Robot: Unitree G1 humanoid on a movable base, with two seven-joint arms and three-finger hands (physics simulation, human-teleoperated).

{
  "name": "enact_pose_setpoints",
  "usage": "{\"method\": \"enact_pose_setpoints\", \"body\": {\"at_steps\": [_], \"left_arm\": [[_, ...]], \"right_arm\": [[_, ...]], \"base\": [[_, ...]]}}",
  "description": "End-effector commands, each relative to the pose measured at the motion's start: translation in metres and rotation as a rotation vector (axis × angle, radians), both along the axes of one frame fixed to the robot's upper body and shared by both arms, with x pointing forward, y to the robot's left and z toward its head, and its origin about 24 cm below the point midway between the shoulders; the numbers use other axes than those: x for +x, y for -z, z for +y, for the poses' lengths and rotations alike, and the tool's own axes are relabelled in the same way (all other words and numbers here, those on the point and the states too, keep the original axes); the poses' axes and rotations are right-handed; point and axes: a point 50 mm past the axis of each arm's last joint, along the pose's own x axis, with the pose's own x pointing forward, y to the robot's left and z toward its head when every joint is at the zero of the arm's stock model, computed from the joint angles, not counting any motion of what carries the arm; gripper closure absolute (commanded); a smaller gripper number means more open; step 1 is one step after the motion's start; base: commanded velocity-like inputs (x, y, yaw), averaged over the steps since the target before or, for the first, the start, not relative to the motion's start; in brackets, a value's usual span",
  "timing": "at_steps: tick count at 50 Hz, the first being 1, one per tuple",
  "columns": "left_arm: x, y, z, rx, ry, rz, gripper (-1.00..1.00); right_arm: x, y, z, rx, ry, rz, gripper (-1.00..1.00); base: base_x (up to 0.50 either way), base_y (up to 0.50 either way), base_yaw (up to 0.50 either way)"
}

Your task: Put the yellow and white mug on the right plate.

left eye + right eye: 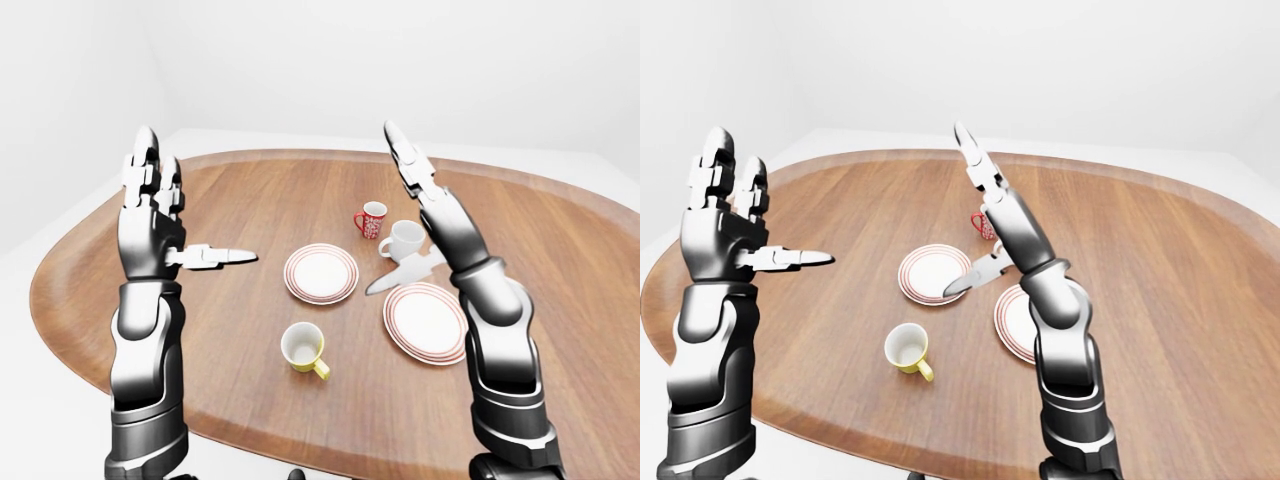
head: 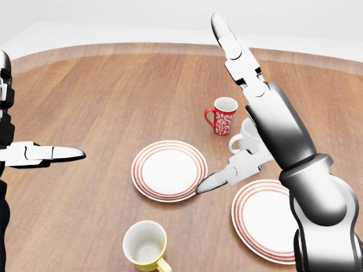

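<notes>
Hiding white mug (image 1: pixel 404 240) in right-eye view: raised right hand (image 1: pixel 1002 222).

Bystanders on a wooden table

A broad, oval brown wooden table (image 1: pixel 250 195) with a rounded edge fills the views, set on a pale floor against plain white walls. Near the middle of the head view lies the left plate (image 2: pixel 169 170), white with red rings round its rim, flat on the wood and holding nothing. Above and to the right of it in that view stands a red mug (image 2: pixel 222 115) with a white pattern, upright, white inside, its handle turned toward the left. Just beside it, lower right, stands a plain white mug (image 1: pixel 403 240), upright and partly hidden, its handle also toward the left.
</notes>
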Motion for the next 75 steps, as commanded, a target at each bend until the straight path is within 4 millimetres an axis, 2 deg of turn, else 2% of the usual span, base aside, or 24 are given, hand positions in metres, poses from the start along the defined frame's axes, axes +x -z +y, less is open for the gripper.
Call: {"method": "enact_pose_setpoints", "body": {"at_steps": [1,15,26,40,48,61,66,75], "left_arm": [[0.001,-0.009,0.009,0.036,-0.015,-0.02,-1.0],[0.003,-0.014,0.04,0.023,-0.077,-0.013,-1.0],[0.005,-0.009,0.04,0.025,-0.068,0.013,-1.0],[0.007,-0.009,0.044,0.022,-0.076,0.021,-1.0],[0.007,-0.004,0.042,0.028,-0.071,0.042,-1.0],[0.006,-0.008,0.043,0.027,-0.07,0.024,-1.0],[0.005,-0.009,0.043,0.026,-0.07,0.019,-1.0],[0.004,-0.012,0.044,0.027,-0.071,0.008,-1.0]], "right_arm": [[0.0,0.005,0.007,-0.075,0.004,0.017,-1.0],[-0.008,0.009,0.028,-0.238,-0.005,0.02,-1.0],[-0.012,0.014,0.044,-0.337,-0.014,0.041,-1.0],[-0.008,0.02,0.051,-0.405,0.022,0.069,-1.0],[-0.005,0.03,0.053,-0.415,0.05,0.102,-1.0],[0.014,0.051,0.064,-0.399,0.055,0.178,-1.0],[0.014,0.054,0.069,-0.405,0.051,0.185,-1.0],[0.015,0.072,0.072,-0.428,0.075,0.228,-1.0]], "base": [[0.0,0.0,0.0],[0.0,0.0,0.0],[0.0,0.0,0.0],[0.0,0.0,0.0],[0.0,0.0,0.0],[0.0,0.0,0.0],[0.0,0.0,0.0],[0.0,0.0,0.0]]}}
